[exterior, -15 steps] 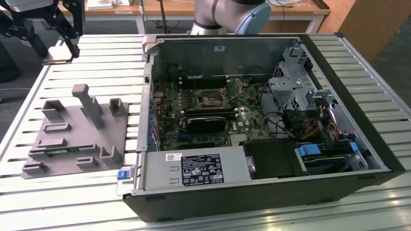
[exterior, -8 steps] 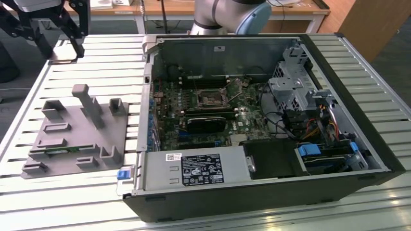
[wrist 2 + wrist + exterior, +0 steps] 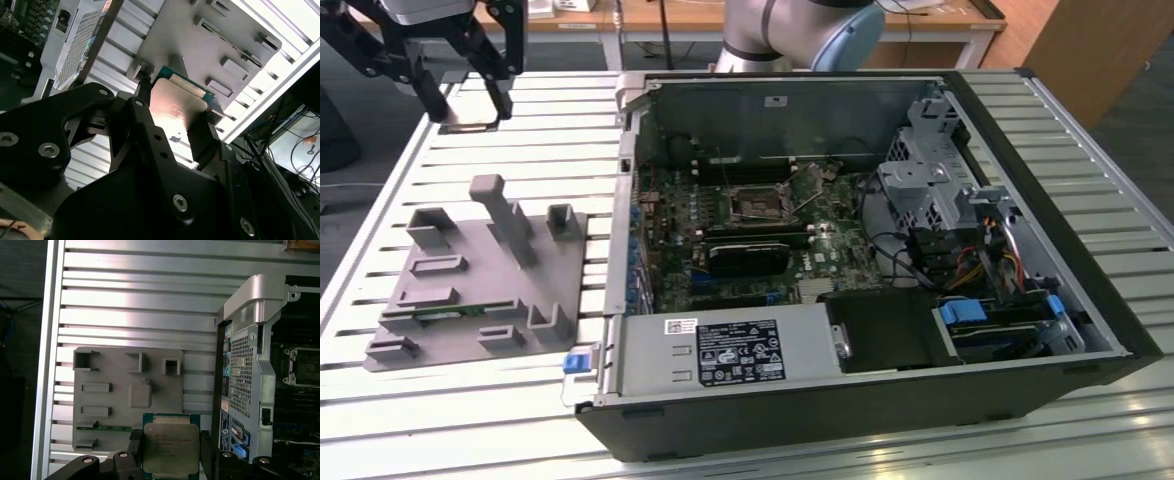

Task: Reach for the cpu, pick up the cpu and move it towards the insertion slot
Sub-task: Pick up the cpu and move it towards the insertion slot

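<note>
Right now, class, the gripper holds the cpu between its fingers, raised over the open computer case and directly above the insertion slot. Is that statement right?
Not quite. The gripper does hold the cpu, but it is raised over the slatted table, beside the open computer case, not above the insertion slot. The exterior view shows the gripper off to that view's left of the case.

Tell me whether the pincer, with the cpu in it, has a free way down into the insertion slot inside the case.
Probably yes. The pincer is shut on the cpu, off beside the case above the slatted table. The case lies open on top, and the insertion slot looks uncovered, with nothing above it.
</note>
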Motion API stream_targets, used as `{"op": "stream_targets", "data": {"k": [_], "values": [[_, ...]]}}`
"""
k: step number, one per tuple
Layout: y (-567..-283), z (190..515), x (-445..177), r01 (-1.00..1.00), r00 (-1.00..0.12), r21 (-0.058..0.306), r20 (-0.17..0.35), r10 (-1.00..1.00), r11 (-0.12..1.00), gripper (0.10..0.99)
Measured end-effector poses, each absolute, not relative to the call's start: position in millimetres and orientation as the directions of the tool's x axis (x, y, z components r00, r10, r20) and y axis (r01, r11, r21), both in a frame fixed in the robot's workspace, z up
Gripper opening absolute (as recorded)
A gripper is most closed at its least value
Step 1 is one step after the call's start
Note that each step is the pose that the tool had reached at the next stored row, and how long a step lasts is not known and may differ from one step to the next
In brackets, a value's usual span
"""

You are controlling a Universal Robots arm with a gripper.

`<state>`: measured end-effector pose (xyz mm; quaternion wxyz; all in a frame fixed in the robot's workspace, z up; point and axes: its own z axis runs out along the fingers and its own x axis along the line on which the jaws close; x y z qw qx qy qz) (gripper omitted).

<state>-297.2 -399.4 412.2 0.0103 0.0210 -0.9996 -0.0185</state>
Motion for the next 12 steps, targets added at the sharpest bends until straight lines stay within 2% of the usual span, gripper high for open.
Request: {"op": "stream_targets", "data": {"k": [12], "values": [[-399,412,-269,-0.042,-0.999,0.037,0.022,-0.042,0.998,0.545]]}}
